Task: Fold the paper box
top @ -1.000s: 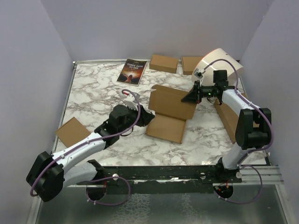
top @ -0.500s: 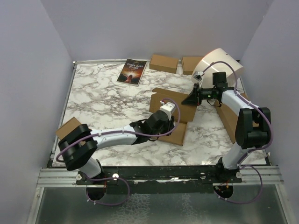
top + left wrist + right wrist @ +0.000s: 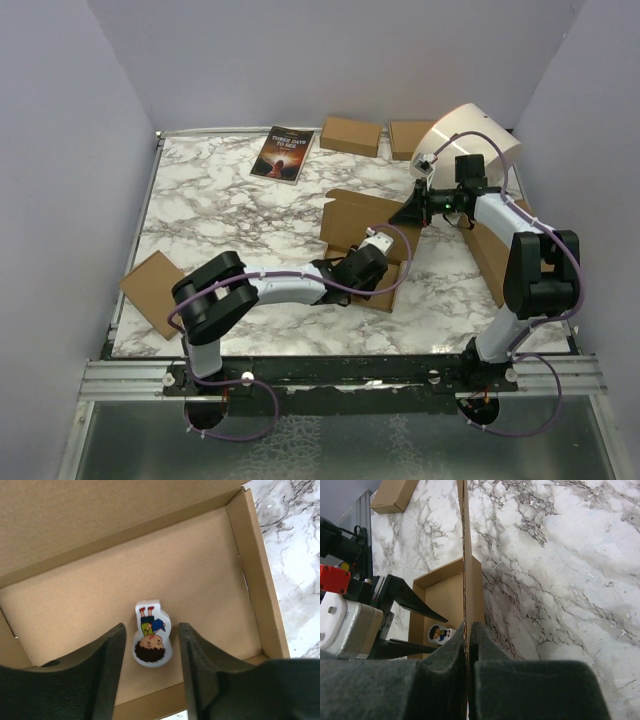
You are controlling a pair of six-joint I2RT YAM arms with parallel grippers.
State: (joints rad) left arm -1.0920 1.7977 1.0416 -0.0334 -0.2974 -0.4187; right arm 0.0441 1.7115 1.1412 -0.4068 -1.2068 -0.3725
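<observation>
While the right claw (image 3: 468, 628) pinches the raised lid panel of the paper box (image 3: 362, 220) edge-on, the left claw (image 3: 151, 630) hangs spread over the box's shallow tray, a finger on either side of a small cartoon-boy figure (image 3: 152, 641) lying on the cardboard floor. The box sits mid-worktop (image 3: 215, 200), slightly right of centre. A book (image 3: 284, 153) and two small brown boxes (image 3: 351, 136) line the far edge.

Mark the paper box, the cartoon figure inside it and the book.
paper box (image 3: 200, 565): left wrist view, inner floor.
cartoon figure (image 3: 151, 635): left wrist view, its middle.
book (image 3: 283, 153): top external view, cover centre.
</observation>
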